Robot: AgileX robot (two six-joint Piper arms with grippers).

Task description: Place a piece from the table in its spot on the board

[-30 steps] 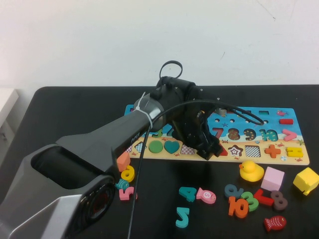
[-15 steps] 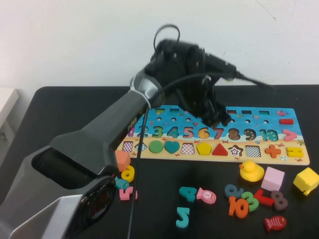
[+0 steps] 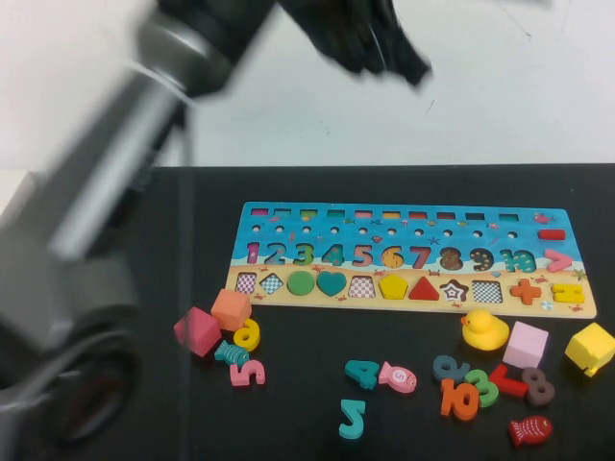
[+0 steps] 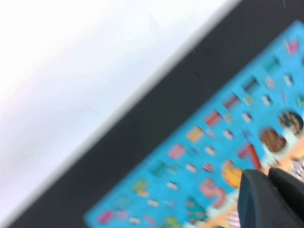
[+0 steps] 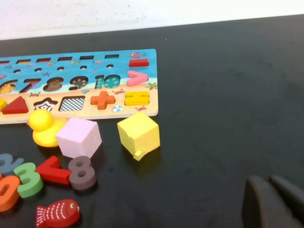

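Left arm raised high, left gripper (image 3: pixel 399 60) closed and empty, well above the board (image 3: pixel 288 213). Yellow pentagon piece (image 3: pixel 392 286) sits in its cut-out far below. Right gripper (image 5: pixel 273 202) closed, well above the table (image 5: pixel 228 95).

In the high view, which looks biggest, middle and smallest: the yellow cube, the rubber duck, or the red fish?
1 and 2. Yellow cube and rubber duck: these look about alike, so I won't rank them.
3. Red fish: a little smaller, though it lies nearer the camera, so that is unsure.
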